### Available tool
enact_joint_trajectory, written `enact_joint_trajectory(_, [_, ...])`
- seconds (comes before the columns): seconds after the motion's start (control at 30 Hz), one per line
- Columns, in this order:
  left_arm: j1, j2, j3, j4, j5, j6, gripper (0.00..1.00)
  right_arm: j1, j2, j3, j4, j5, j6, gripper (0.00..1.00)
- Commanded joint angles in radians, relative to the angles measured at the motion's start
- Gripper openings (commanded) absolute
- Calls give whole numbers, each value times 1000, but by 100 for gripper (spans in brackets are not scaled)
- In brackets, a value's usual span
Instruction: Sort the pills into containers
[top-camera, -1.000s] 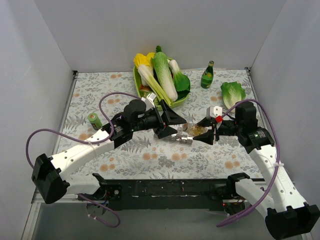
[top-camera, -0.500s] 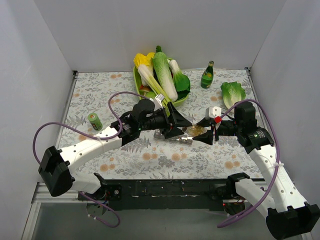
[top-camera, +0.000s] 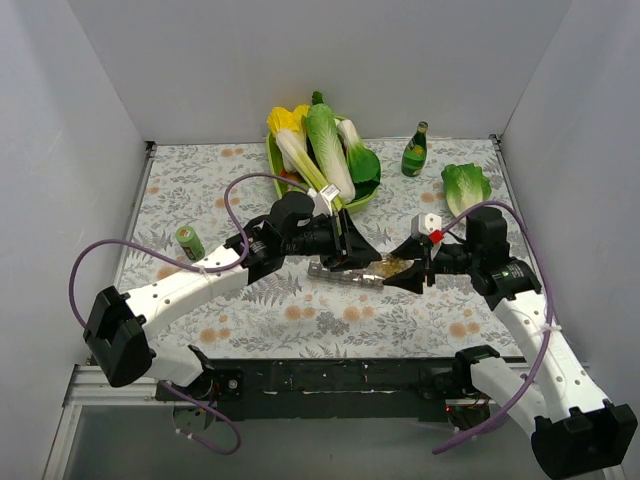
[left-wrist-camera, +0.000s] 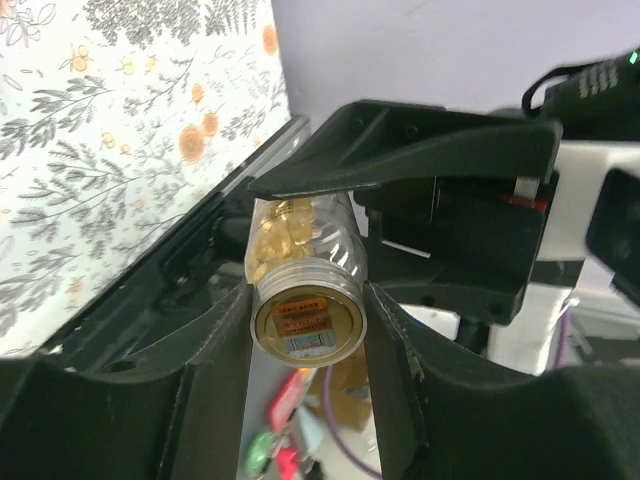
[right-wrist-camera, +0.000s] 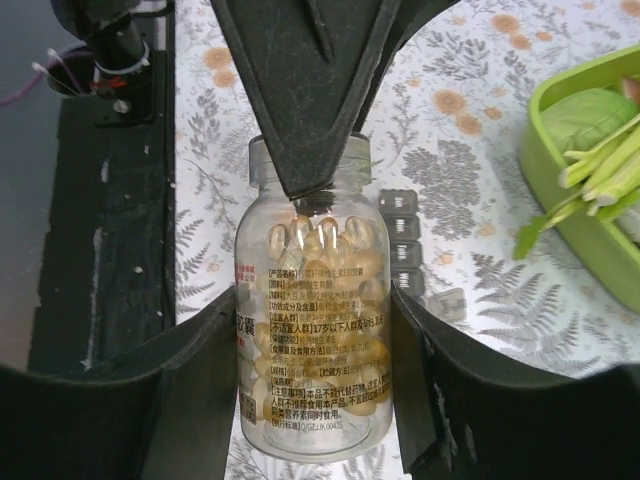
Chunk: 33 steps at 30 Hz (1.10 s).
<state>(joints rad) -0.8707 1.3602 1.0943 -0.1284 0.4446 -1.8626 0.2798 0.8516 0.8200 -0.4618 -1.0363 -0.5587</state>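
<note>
1. Between the fingers of the right claw (right-wrist-camera: 312, 335) sits a clear pill bottle (right-wrist-camera: 300, 410), gripped across its body from both sides
2. At the bottle's other end the left claw (left-wrist-camera: 307, 300) is drawn in narrow on the cap (left-wrist-camera: 307, 320), with a finger (left-wrist-camera: 385, 340) pressed against each side of it
3. Held by both claws, the bottle lies roughly level over the middle of the bench (top-camera: 200, 200), and golden pills (right-wrist-camera: 320, 245) are heaped inside it
4. Just on the near side of the bottle, a short strip of small grey containers (top-camera: 345, 275) lies flat on the bench, partly under the left claw; in the right wrist view it shows as a row of cubes beside the bottle's neck, and whether their lids are up cannot be told
5. Farther back stands a green tray (top-camera: 368, 196) piled with vegetables, with a green glass bottle (top-camera: 414, 152) to its right and a lettuce leaf (top-camera: 466, 185) near the right wall
6. Well apart on the left side lies a small green can (top-camera: 189, 241)
</note>
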Motion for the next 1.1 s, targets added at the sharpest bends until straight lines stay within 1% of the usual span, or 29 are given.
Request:
enact_joint_trajectory(0.0, [-16,25,82,-14,129,294,12,6,6,-70,182,-208,285,1])
enact_joint_trajectory(0.03, [-16,28,99,-13,161,330,12,7,6,-84,210,-224,327,1])
enact_joint_trajectory(0.07, [-16,30,110,-13,170,365,12,4,6,-120,294,-255,370,1])
enact_joint_trajectory(0.1, [-16,33,121,-16,192,444,12,2,4,-142,348,-274,484,1])
enact_joint_trajectory(0.13, [-16,36,130,-16,228,480,12,-2,4,-163,412,-289,550,1])
enact_joint_trajectory(0.17, [-16,40,159,-19,252,523,13,-11,0,-224,513,-319,633,1])
enact_joint_trajectory(0.2, [-16,53,174,-39,275,607,14,-14,-3,-254,686,-327,808,1])
enact_joint_trajectory(0.23, [-16,60,190,-48,292,646,14,-21,-3,-287,784,-335,883,1])
enact_joint_trajectory(0.27, [-17,65,215,-63,307,695,18,-27,-5,-312,854,-341,954,1])
enact_joint_trajectory(0.3, [-17,82,231,-100,307,730,19,-30,-3,-343,899,-341,992,1])
enact_joint_trajectory(0.33, [-17,89,245,-115,306,802,21,-31,-5,-346,913,-340,1006,1])
enact_joint_trajectory(0.43, [-17,112,268,-146,296,880,36,-37,-8,-352,904,-334,1007,1])
enact_joint_trajectory(0.47, [-17,112,268,-140,287,884,41,-40,-9,-354,904,-329,1005,1])
enact_joint_trajectory(0.5, [-17,111,260,-114,280,884,54,-42,-13,-357,904,-327,1005,1])
enact_joint_trajectory(0.57, [-17,91,248,-85,252,861,67,-51,-20,-358,905,-326,1002,1])
enact_joint_trajectory(0.6, [-16,77,234,-61,202,852,83,-54,-23,-358,905,-326,1000,1])
enact_joint_trajectory(0.67, [-14,33,217,-45,161,826,98,-59,-32,-355,882,-321,973,1])
enact_joint_trajectory(0.73, [-5,5,191,-33,132,792,98,-60,-39,-334,835,-318,929,1])
enact_joint_trajectory(0.77, [7,-22,182,-33,134,774,98,-60,-43,-322,772,-312,901,1])
enact_joint_trajectory(0.8, [12,-36,173,-43,125,731,98,-62,-45,-309,740,-309,837,1])
enact_joint_trajectory(0.87, [25,-76,151,-74,74,674,98,-60,-46,-267,672,-294,771,1])
enact_joint_trajectory(0.9, [30,-90,145,-104,60,596,98,-60,-46,-250,572,-282,658,1])
enact_joint_trajectory(0.93, [35,-101,138,-120,36,554,98,-60,-45,-224,498,-268,595,1])
enact_joint_trajectory(1.0, [41,-127,102,-138,48,461,98,-60,-42,-165,340,-217,423,1])
enact_joint_trajectory(1.03, [41,-131,89,-140,66,375,98,-60,-39,-153,310,-205,378,1])
enact_joint_trajectory(1.07, [41,-133,64,-142,98,340,98,-60,-36,-142,286,-185,347,1])
